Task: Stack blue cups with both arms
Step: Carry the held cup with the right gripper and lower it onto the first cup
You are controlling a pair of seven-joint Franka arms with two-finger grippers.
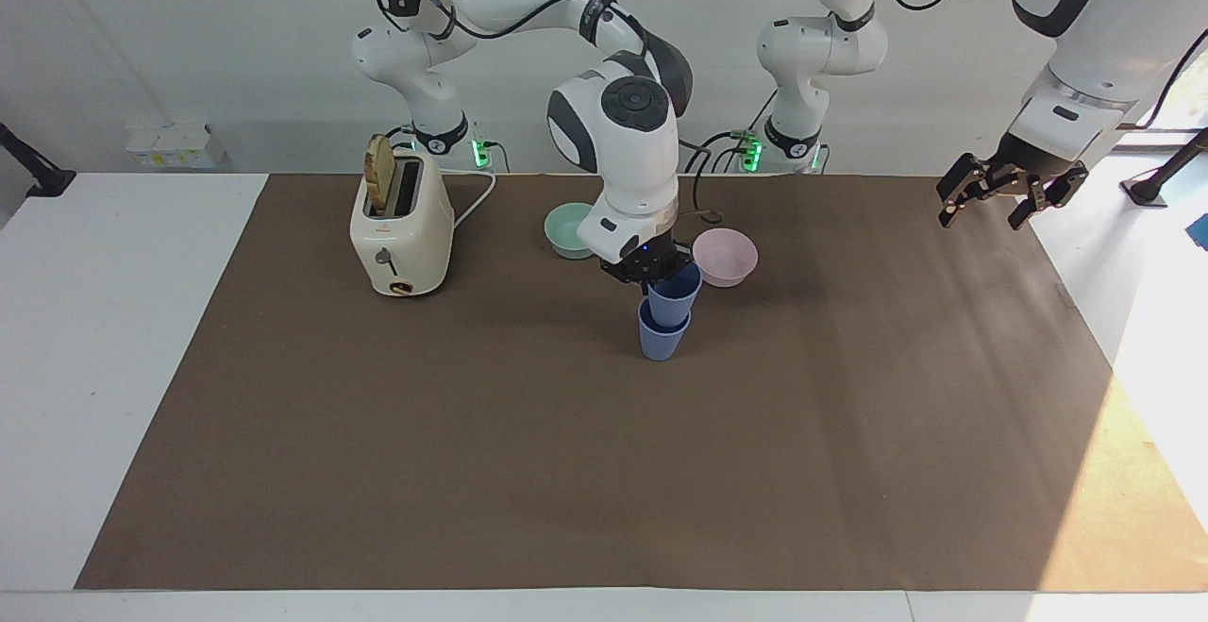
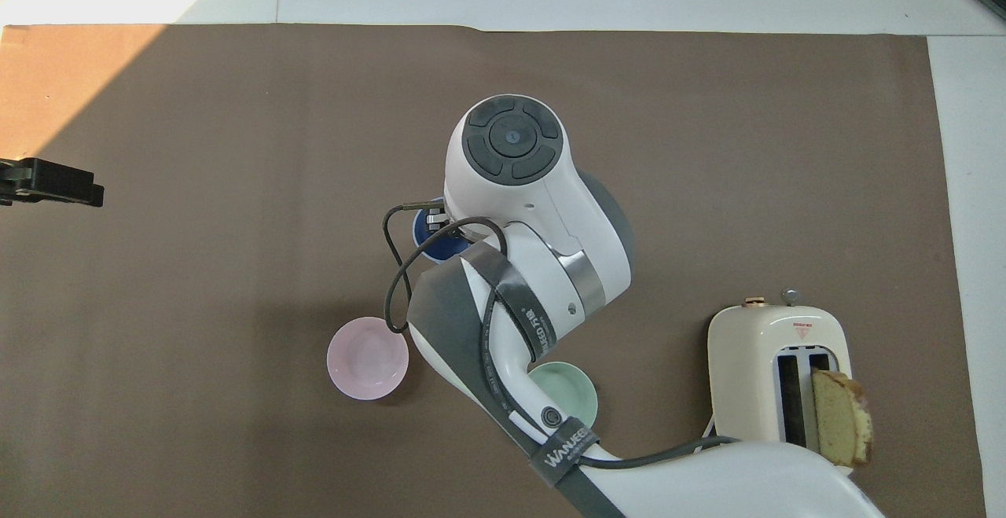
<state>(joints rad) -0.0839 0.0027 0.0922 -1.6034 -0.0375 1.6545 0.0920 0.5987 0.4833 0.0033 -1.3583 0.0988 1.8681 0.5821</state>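
The right gripper (image 1: 653, 273) pinches the rim of the upper blue cup (image 1: 674, 294), still being lowered into the lower blue cup (image 1: 662, 338) mid-table near the pink bowl (image 1: 725, 257), so it should seat the cup, release gently and lift straight up, while the left gripper (image 1: 1006, 190) waits spread at the left arm's end.

Two blue cups (image 1: 665, 318), matt, smooth plastic by the look. Brown table cover (image 1: 528, 452), flat and dull like paper or card, over a smooth white table (image 1: 104, 339). Toaster (image 1: 400, 230), cream and lightly glossy, with a porous slice of bread (image 1: 379, 172). Pink bowl (image 1: 727, 257) and teal bowl (image 1: 567, 228), smooth, softly shiny. Arm shells (image 1: 623, 145), glossy white plastic; black grippers, matt.
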